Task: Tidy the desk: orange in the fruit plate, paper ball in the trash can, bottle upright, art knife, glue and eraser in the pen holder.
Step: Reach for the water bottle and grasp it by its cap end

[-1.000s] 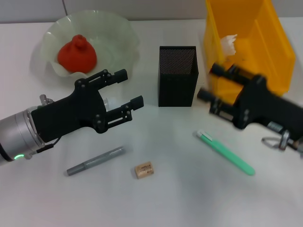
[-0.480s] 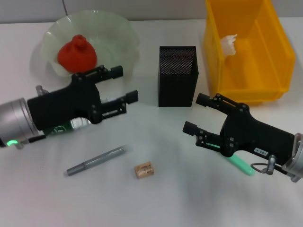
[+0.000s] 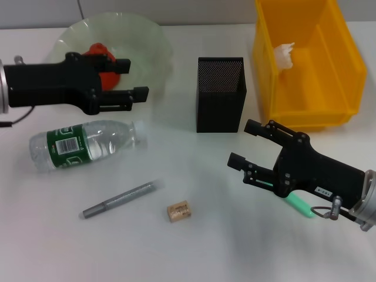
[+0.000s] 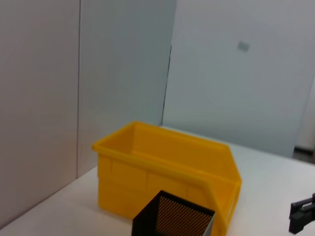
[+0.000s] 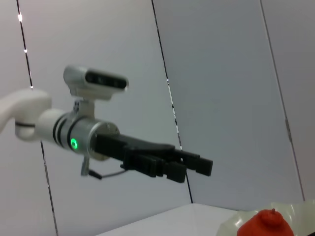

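From the head view, the left gripper (image 3: 134, 76) hangs with its jaws parted and empty, just in front of the fruit plate (image 3: 147, 41), where the orange (image 3: 98, 59) shows partly behind the arm. The bottle (image 3: 88, 143) lies on its side on the white surface (image 3: 205, 247), in front of the plate and below the jaws, apart from them. Toward the robot from the bottle lie a grey pen (image 3: 117, 200) and the eraser (image 3: 178, 211). The right gripper (image 3: 245, 143) is released too, holding nothing, near the pen holder (image 3: 220, 94), with a green tool (image 3: 298, 205) partly hidden beneath it. The paper ball (image 3: 284, 53) rests inside the trash can (image 3: 305, 100), beside the pen holder.

The left wrist view shows the trash can (image 4: 162, 172) behind the pen holder (image 4: 172, 221).

The right wrist view shows the left gripper (image 5: 194, 167) spread and empty, raised above the orange (image 5: 263, 226) in the plate.
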### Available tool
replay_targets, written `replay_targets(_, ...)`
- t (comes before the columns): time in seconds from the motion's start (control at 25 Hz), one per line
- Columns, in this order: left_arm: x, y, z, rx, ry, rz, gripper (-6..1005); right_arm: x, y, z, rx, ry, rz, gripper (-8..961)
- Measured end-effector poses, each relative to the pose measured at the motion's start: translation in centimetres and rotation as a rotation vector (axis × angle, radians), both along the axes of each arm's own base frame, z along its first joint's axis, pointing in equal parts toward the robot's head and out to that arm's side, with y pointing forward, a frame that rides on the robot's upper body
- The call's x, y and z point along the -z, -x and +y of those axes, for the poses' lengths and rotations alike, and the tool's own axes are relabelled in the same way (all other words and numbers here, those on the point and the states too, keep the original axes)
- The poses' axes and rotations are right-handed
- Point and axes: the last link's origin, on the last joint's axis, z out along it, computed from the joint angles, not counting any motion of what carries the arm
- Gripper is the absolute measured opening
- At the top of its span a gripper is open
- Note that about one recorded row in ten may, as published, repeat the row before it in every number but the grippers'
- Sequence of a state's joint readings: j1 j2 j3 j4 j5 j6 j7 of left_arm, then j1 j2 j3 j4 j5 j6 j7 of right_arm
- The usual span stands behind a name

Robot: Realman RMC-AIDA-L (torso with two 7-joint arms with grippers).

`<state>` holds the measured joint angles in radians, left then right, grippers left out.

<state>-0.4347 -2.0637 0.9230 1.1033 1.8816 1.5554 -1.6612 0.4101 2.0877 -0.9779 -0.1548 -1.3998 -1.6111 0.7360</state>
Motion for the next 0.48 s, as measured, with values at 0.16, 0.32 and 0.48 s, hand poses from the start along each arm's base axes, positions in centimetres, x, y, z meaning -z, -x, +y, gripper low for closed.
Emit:
replay_targets(0.16, -0.4, -1.7, 0.2, -0.014, 0.028, 0.117, 732, 0.1, -0.1, -0.1, 0.009, 0.002, 0.005, 785)
replay_targets(0.32, 0.8, -3.2, 0.6, -0.039, 0.089, 0.267, 732, 0.2, -0.1, -0.2, 0.017, 0.006, 0.007, 786)
replay_targets(0.48, 2.5, -4.5, 1.4, -0.051, 0.129, 0.470, 727, 0.3, -0.2, -0.2, 0.025, 0.008, 0.002, 786)
